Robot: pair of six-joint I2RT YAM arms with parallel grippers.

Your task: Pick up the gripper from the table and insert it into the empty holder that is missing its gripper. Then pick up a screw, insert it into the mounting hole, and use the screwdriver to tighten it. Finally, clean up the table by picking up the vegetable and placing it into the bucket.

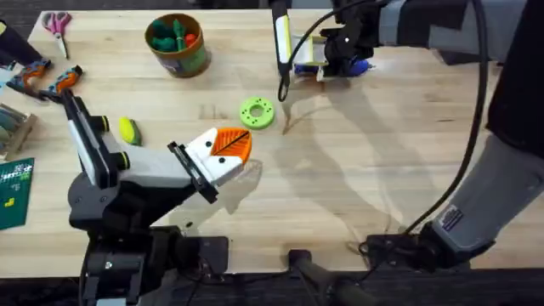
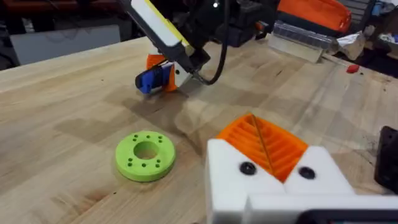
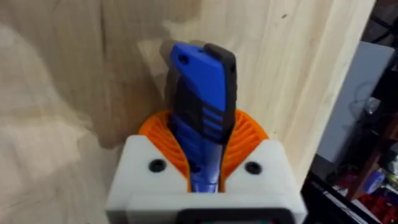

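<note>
My right gripper hovers low over the far side of the table, shut on the blue screwdriver. In the right wrist view the orange pads clamp the screwdriver with its end over the wood. My left gripper is near the table's middle, its orange ribbed pads pressed together with nothing between them, and both white bases carry an orange tip. The yellow-green vegetable lies left of it. The bucket stands at the far left with toys inside. A loose gripper tip, empty holder and screw are out of view.
A bright green disc lies just beyond my left gripper. Scissors, orange-handled pliers and a dark green printed packet line the left edge. The right arm's cable hangs near the disc.
</note>
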